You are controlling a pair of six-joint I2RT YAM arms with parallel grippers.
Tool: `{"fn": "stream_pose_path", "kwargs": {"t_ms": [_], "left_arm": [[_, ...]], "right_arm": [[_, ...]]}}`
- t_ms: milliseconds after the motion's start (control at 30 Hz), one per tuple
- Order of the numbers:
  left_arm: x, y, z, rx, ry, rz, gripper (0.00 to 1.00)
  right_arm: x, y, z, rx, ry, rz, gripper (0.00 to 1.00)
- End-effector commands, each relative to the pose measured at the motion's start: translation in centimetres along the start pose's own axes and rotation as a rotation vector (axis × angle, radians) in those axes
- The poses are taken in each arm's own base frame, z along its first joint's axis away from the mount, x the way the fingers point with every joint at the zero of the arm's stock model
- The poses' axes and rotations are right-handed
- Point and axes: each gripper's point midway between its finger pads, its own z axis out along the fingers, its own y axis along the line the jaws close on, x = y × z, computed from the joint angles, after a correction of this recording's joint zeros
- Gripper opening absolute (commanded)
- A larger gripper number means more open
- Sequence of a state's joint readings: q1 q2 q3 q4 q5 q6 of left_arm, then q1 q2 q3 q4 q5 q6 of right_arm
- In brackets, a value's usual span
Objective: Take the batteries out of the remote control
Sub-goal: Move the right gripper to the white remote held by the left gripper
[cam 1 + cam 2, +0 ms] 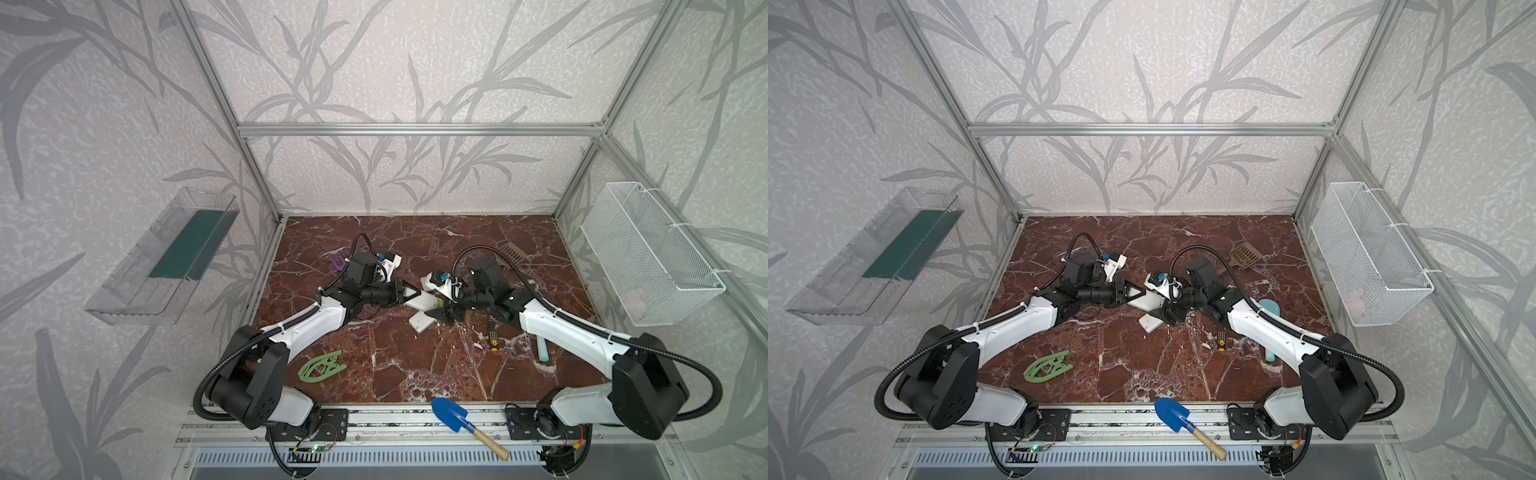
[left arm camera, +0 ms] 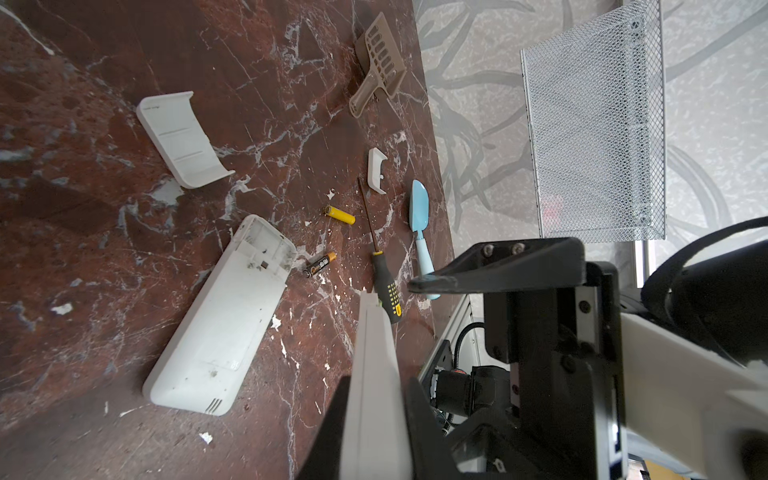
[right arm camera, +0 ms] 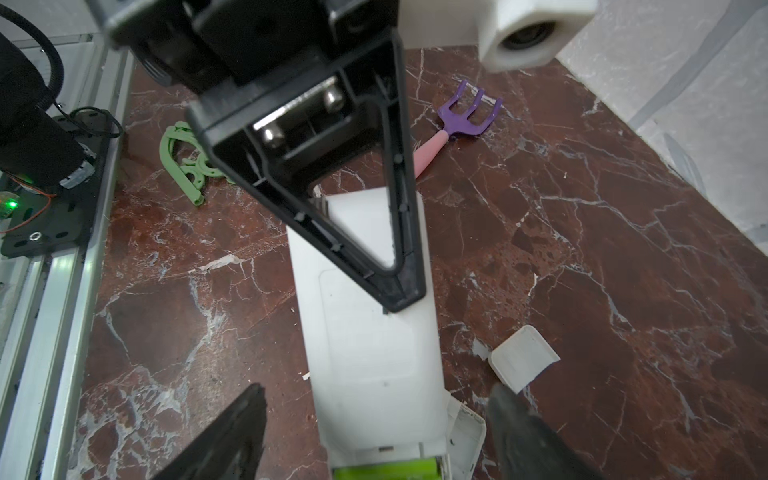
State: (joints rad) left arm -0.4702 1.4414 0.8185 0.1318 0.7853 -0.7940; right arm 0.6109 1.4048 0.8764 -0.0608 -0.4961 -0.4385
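left gripper (image 1: pixel 414 295) pinches the remote (image 3: pixel 365 332), right gripper (image 3: pixel 378 392) gapes empty astride what's probably a green battery (image 3: pixel 386 470); next, close on it.

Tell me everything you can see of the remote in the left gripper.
The remote is a long, flat white plastic slab, plain back up. The left gripper is shut on one end; the other is uncovered, showing a light green battery. The right gripper stands open around that end.
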Motion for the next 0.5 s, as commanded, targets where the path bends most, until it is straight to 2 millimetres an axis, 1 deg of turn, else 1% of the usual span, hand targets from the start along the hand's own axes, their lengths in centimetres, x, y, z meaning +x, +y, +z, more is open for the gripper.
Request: {"fn": "stream_pose_path", "kwargs": {"t_ms": [0,67,233,467], "left_arm": [[-0.9,-2.4,-0.8,0.054,-0.026,0.065,0.0],[-1.0,-2.4,-0.8,0.056,-0.026,0.066,0.0],[-1.0,-2.7,-0.9,0.062,-0.025,0.069,0.0],[-1.0,-2.6,-1.0,0.06,-0.025,0.068,0.0]], "right_arm": [[-1.7,-0.9,0.5,0.034,-0.027,-0.044,0.83],[-1.7,-0.9,1.0,0.028,-0.016,-0.044,0.83],[-1.7,-1.0,2.1,0.004,-0.017,-0.033,0.79],[-2.0,-0.5,3.0,-0.046,-0.031,-0.031,0.73]]}}
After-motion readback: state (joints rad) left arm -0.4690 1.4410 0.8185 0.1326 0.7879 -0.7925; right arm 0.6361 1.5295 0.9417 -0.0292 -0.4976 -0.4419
